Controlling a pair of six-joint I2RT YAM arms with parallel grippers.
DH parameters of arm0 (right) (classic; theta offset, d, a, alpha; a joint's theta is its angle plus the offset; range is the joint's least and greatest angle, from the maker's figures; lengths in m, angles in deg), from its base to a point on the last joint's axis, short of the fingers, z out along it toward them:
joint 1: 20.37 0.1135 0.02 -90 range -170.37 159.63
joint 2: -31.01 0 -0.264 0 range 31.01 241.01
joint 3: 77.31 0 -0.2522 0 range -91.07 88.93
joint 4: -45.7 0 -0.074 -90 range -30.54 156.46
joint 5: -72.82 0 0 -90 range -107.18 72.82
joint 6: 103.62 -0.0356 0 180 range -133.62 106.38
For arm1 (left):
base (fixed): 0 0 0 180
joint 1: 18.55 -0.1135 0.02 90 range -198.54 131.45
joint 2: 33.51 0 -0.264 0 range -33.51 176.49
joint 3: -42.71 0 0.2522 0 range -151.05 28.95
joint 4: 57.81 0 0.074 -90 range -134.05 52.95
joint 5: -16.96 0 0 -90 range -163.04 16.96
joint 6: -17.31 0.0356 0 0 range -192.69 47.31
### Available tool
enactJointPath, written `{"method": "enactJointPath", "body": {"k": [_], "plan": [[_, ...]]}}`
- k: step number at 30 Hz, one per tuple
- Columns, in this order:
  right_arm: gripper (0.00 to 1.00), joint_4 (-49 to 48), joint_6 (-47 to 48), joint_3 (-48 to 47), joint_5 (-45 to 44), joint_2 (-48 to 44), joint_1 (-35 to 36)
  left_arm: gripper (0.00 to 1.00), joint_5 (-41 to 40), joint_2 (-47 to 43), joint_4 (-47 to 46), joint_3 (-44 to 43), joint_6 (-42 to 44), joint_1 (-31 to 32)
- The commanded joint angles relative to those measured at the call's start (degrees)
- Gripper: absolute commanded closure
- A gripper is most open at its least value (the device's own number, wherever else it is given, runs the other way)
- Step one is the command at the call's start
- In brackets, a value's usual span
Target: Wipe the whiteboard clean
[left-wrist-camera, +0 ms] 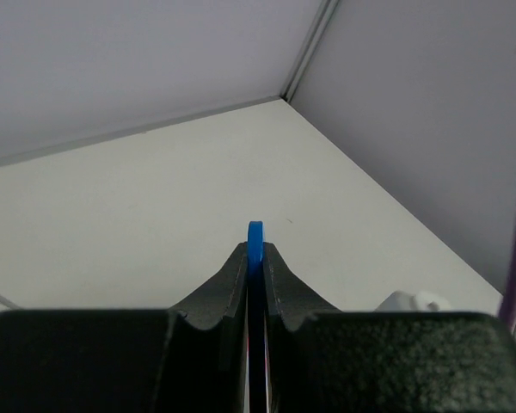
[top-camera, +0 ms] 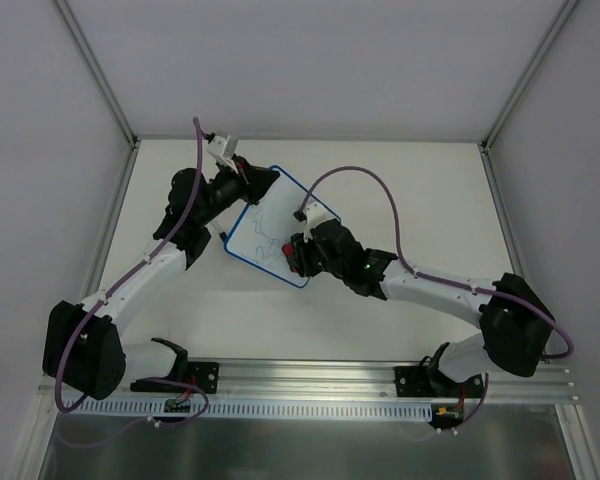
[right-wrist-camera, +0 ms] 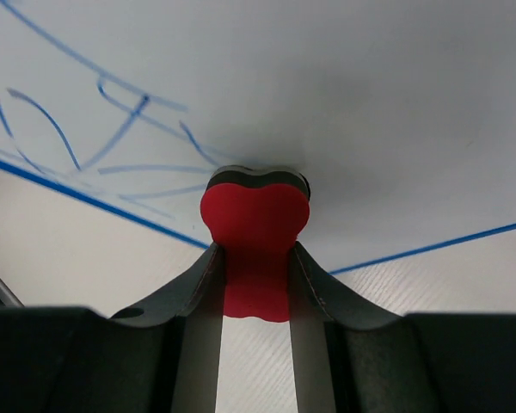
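Whiteboard (top-camera: 272,228) sat mid-table, turned diagonally, beyond the aluminium rail (top-camera: 310,376) where both arms were bolted. The right gripper (top-camera: 298,256) clamped a red eraser (top-camera: 296,265) at the board's near edge. Only the right wrist view showed the eraser's dark pad pressed to the white surface, just inside the blue border. Blue scribbles (right-wrist-camera: 112,103) beside it spelled no readable word. The left gripper (top-camera: 256,182) pinched the far corner, and its wrist view alone showed the blue rim (left-wrist-camera: 255,237) edge-on between closed fingers (left-wrist-camera: 232,280). White tabletop (top-camera: 400,190) stretched on to the panel walls.
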Motion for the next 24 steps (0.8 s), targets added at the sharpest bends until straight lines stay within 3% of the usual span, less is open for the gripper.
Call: {"method": "enactJointPath", "body": {"k": [1,13,24], "plan": [[1.0,-0.02,-1.88,-3.86,-5.72,-5.12,0.22,1.0,-3.68,-3.44,-3.1,3.22,-0.46,0.31],[1.0,-1.69,-8.57,-14.32,-3.62,-1.17,2.32,1.0,-11.87,-8.46,-4.59,8.32,-1.79,0.31],[1.0,-5.02,-4.88,-17.76,0.68,2.17,6.81,1.0,-13.1,-8.81,-4.86,8.68,-1.17,0.31]]}}
